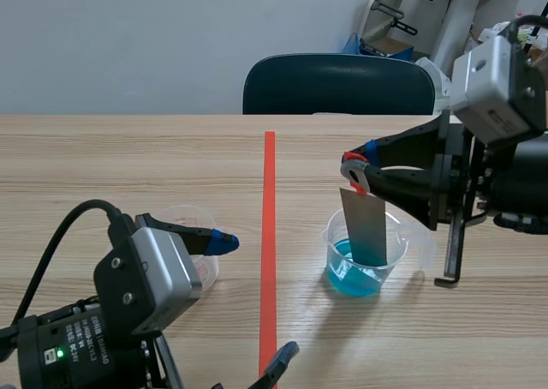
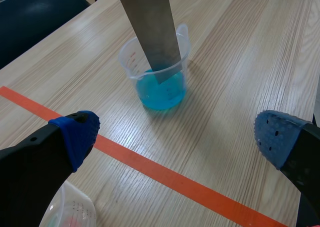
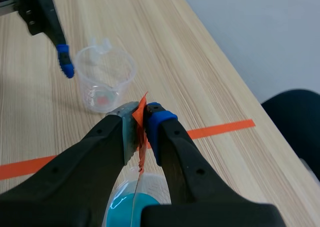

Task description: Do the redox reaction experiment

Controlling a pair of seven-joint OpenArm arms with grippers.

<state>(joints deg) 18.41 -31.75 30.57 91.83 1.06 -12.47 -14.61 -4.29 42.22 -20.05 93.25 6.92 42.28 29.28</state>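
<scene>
Counting two clear cups on the table [image 1: 128,166] and one metal strip [image 1: 364,226]: my right end effector [image 3: 141,114] pinches the strip's top, its lower end standing in the cup of blue liquid [image 1: 411,245]. My left end effector [image 2: 176,134] gapes wide, holding nothing, beside the other cup [image 3: 105,77].

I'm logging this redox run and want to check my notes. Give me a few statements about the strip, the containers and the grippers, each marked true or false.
1. The right gripper is shut on the flat grey metal strip. True.
2. The strip's lower end dips into blue liquid in the clear plastic measuring beaker. True.
3. The left gripper is shut on the small clear plastic cup. False: its fingers are open and grip nothing.
4. Both containers stand on the same side of the orange-red tape line. False: the line runs between them.
</scene>
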